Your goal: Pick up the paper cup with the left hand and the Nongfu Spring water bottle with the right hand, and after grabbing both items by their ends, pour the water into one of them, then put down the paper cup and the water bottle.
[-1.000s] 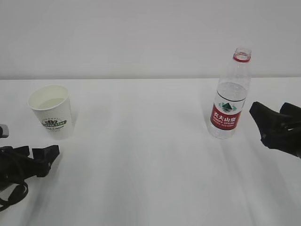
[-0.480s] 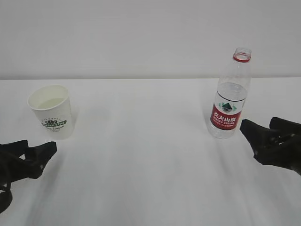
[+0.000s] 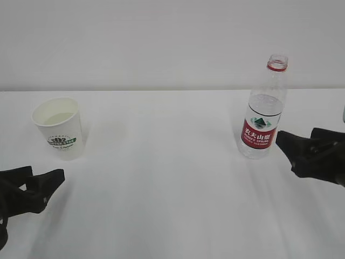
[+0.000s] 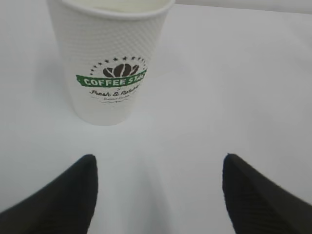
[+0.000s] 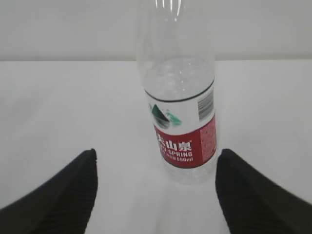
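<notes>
We see the small white tapered paper cup [image 4: 111, 58] upright on the white counter [image 3: 172, 178], just ahead of our spread, empty left end effector [image 4: 158, 187]; the tall clear ribbed bottle [image 5: 179, 105] stands before the spread, empty right end effector [image 5: 156, 187].

Cup [image 4: 109, 58] rim cropped at wrist view top; bottle [image 5: 179, 97] neck cropped too.

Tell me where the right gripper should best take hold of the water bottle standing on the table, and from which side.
Probably around the labelled lower body of the Nongfu Spring water bottle, coming level from its right, where the right gripper waits with jaws open. The bottle stands upright and uncapped; its body looks straight there, while the upper part tapers to the neck.
</notes>
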You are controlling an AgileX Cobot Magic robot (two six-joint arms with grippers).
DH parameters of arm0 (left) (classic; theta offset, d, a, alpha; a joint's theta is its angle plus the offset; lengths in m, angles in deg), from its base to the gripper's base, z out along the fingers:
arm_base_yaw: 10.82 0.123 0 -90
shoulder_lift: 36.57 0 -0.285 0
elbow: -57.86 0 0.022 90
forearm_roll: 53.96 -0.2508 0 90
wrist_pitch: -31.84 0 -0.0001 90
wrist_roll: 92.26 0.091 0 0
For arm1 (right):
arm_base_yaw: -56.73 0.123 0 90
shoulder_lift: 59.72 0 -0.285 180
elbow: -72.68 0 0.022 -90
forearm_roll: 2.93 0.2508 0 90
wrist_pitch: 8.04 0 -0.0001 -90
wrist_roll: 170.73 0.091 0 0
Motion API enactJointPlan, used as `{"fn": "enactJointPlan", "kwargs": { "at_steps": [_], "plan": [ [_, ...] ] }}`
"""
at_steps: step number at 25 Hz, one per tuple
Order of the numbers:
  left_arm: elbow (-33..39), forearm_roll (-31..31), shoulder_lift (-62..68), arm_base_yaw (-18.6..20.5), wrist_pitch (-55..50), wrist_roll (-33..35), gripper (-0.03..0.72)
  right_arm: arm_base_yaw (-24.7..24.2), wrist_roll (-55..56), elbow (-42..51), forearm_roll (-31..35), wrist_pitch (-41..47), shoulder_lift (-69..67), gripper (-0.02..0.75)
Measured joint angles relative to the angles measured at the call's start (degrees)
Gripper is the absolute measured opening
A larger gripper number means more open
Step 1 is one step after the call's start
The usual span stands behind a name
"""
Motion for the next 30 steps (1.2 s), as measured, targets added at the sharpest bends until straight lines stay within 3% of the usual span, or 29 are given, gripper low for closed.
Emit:
{"fn": "enactJointPlan", "kwargs": {
  "at_steps": [20, 30],
  "plan": [
    [-3.8, -0.2, 0.0, 0.0, 0.0, -4.9, 0.582, 0.0, -0.1, -15.1, -2.9, 24.1, 9.8, 0.568],
    [-10.0, -5.5, -0.6, 0.0, -12.7, -6.9, 0.582, 0.0, -0.1, -21.3, -4.1, 34.8, 15.0, 0.568]
  ]
}}
